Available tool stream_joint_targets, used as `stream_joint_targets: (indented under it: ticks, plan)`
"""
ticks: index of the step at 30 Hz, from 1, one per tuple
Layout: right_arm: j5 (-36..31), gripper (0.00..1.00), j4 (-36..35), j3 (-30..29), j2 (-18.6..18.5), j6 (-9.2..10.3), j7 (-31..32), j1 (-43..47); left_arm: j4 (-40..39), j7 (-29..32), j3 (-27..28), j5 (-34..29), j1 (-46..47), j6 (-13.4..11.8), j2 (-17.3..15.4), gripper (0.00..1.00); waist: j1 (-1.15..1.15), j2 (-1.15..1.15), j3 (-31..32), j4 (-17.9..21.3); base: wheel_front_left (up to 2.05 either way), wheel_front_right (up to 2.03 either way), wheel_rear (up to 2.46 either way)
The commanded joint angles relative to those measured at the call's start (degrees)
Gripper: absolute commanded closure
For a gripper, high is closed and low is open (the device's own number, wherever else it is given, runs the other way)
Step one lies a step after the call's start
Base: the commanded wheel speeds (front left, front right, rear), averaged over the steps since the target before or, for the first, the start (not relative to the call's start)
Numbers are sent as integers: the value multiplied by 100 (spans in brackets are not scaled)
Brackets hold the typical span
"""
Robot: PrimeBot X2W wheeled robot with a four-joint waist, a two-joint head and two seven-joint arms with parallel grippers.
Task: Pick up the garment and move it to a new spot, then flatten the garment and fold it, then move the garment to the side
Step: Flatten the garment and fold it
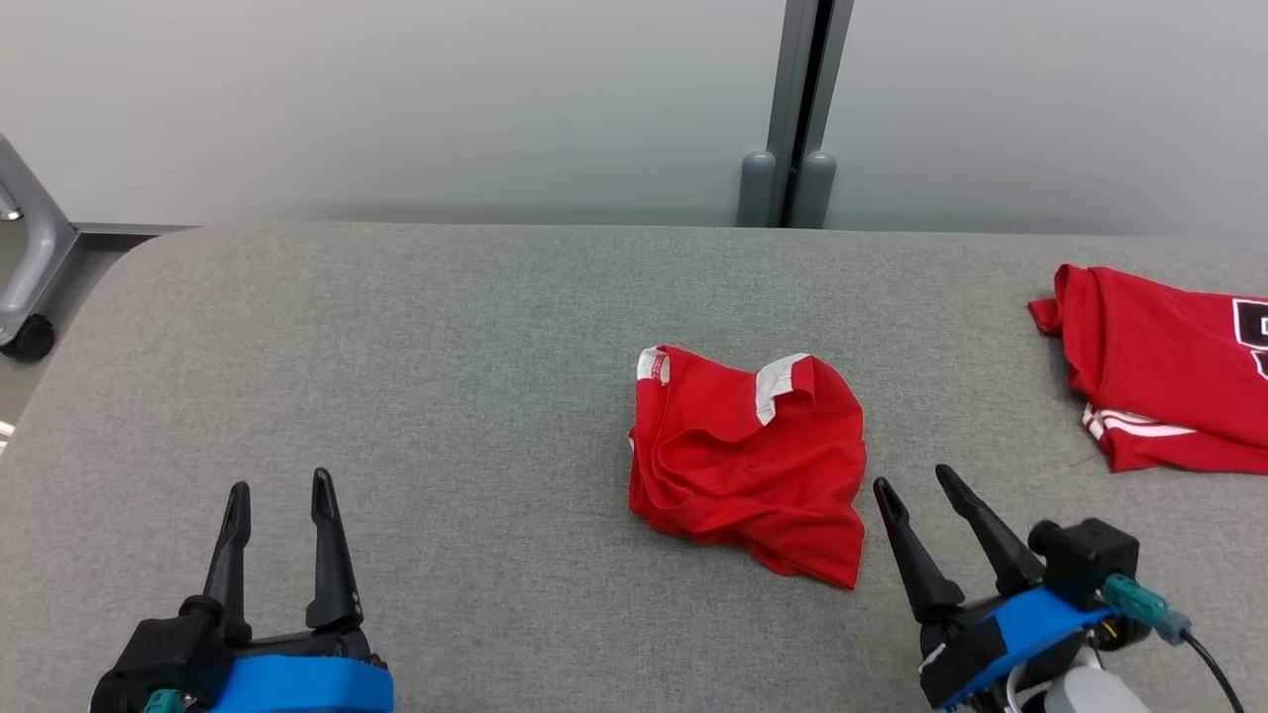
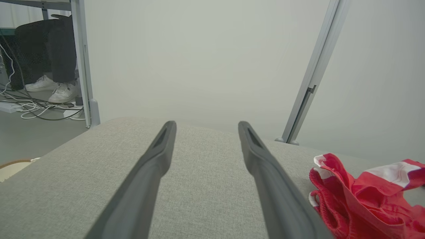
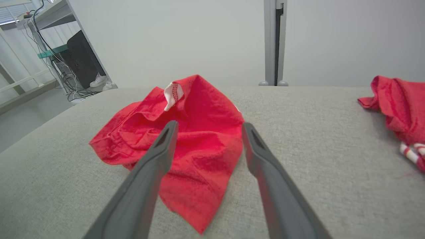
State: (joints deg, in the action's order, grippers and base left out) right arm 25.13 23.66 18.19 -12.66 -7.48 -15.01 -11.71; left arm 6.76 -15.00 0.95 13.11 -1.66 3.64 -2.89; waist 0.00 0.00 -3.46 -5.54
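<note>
Crumpled red cloth garment with white trim [image 1: 748, 465] lies centre-frame on the grey fabric tabletop [image 1: 396, 396], left gripper [image 1: 280, 482] and right gripper [image 1: 913, 478] both jaws apart, empty; I judge flattening comes next, needing pinches on opposite edges.

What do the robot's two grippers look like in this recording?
The left gripper and right gripper each have two long, dark, tapering fingers on a black base with a bright blue collar. On the right one sits a black boxy block with a teal plug and a black cable. A pale grey forearm shows below.
</note>
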Motion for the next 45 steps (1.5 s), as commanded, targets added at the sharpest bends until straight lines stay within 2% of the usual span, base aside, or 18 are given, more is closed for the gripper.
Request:
stream_joint_targets:
  ticks: [1,7,16,29,30,31,45]
  plan:
    - [-78,0,-75,-120,69,-3,-18,178,-18,-23,4,-13,-55,21,1,0,0,0,-6,15,0,0,0]
    - [-269,0,-212,-337,201,-3,-19,346,-1,-23,24,-44,-13,46,2,0,0,0,-32,22,0,0,0]
    - [-401,0,-198,-363,280,-3,-19,81,37,-23,-6,-50,30,67,2,0,0,0,-20,-110,0,0,0]
    - [-680,0,-31,-1049,225,-3,-19,-93,5,-23,0,-25,-14,48,1,0,0,0,-47,-201,0,0,0]
    - [-689,56,39,-1111,218,-3,-19,-156,6,-23,-6,-22,12,49,1,0,0,0,-67,-209,0,0,0]
    - [-702,100,125,-1143,203,-3,-19,-224,8,-23,-12,-20,38,51,2,0,0,0,-87,-215,0,0,0]
    - [-852,100,1821,-1178,275,-3,-19,-1520,14,-23,-208,41,352,32,2,0,0,0,-548,-523,0,0,0]
